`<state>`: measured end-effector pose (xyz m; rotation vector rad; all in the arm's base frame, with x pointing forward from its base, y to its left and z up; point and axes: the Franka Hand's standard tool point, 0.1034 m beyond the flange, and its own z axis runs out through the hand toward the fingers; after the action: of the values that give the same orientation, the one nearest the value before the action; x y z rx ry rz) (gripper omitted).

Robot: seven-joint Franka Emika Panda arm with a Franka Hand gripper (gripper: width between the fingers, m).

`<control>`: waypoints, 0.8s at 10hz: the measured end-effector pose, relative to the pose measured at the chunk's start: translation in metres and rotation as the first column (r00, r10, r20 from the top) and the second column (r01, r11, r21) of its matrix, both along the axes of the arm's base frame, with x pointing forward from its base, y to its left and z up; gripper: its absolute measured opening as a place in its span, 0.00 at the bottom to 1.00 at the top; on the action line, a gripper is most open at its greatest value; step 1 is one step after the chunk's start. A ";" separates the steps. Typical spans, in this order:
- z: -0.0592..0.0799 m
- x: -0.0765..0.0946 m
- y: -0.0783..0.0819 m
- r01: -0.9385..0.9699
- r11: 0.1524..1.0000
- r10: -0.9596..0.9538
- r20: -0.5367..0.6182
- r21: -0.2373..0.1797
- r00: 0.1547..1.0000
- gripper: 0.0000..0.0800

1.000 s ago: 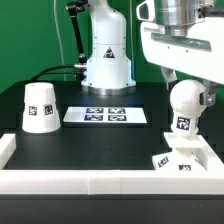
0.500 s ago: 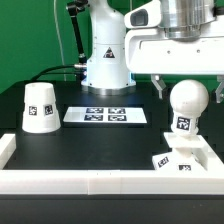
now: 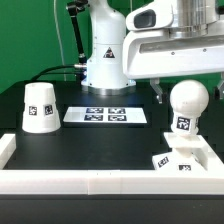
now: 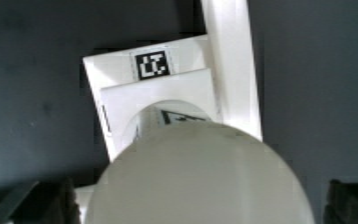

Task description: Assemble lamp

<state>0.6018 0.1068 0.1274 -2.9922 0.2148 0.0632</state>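
Gripper (image 3: 186,84) has turned over the last second. A second ago the hand sat low around the bulb (image 3: 187,105); half a second ago it was already turning, and now much of the hand is still visible at the exterior view's 1 o'clock edge. The bulb did not turn with it. It stands upright, neck down, on the flat square base (image 3: 178,160), at about 4 o'clock on the table (image 3: 100,140), close to the white rail (image 3: 100,182) along the front. Reading: the bulb has been released and the bulb-to-base step looks unfinished. How firmly the neck is seated cannot be told from here. The shade (image 3: 39,107) stands alone at 9 o'clock, wide end down, well apart from the base, so it is probably the next part to fetch. The marker board (image 3: 106,115) lies near centre, between the two. Arm pose: wrist pointing straight down, directly over the bulb. In the wrist view the bulb's dome (image 4: 194,170) fills the middle, with the base's tag (image 4: 155,65) beyond it. Fingers spread wide: the dark fingertips (image 4: 30,200) show at either side of the dome, clear of it and holding nothing. Risk: the bulb stands tall on a small base, so a sideways move made too low could clip it.
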 end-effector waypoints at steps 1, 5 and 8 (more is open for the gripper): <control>0.000 0.000 0.000 -0.082 0.997 0.082 0.012 0.002 0.997 0.87; 0.000 0.011 -0.002 -0.539 0.835 0.550 0.134 -0.111 0.824 0.87; -0.001 0.010 -0.002 -0.724 0.676 0.737 0.131 -0.138 0.663 0.87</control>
<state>0.6118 0.1048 0.1266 -2.9049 -1.0488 -0.1322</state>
